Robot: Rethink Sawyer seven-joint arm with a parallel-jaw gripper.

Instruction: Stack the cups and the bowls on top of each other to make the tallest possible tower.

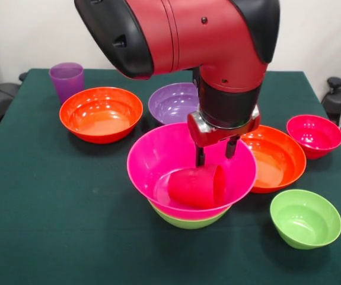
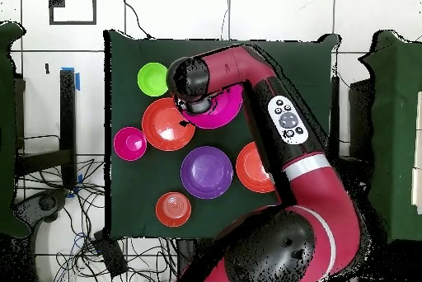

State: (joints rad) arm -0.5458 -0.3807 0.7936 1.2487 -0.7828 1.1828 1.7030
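Note:
My gripper (image 1: 216,158) hangs open inside the wide hot pink bowl (image 1: 148,155), its fingertips just above a red-pink cup (image 1: 195,186). The cup lies on its side in that bowl and nothing grips it. The hot pink bowl sits nested in a lime green bowl (image 1: 188,223); these two form the tower. A purple cup (image 1: 66,79) stands upright at the far left. In the overhead view the arm's wrist covers the gripper, and the hot pink bowl (image 2: 224,110) shows partly beside it.
Loose bowls ring the tower: an orange one (image 1: 101,114), a purple one (image 1: 171,102), another orange one (image 1: 277,159), a small red-pink one (image 1: 314,135) and a small lime green one (image 1: 305,218). A small red-orange bowl (image 2: 173,209) shows in the overhead view only.

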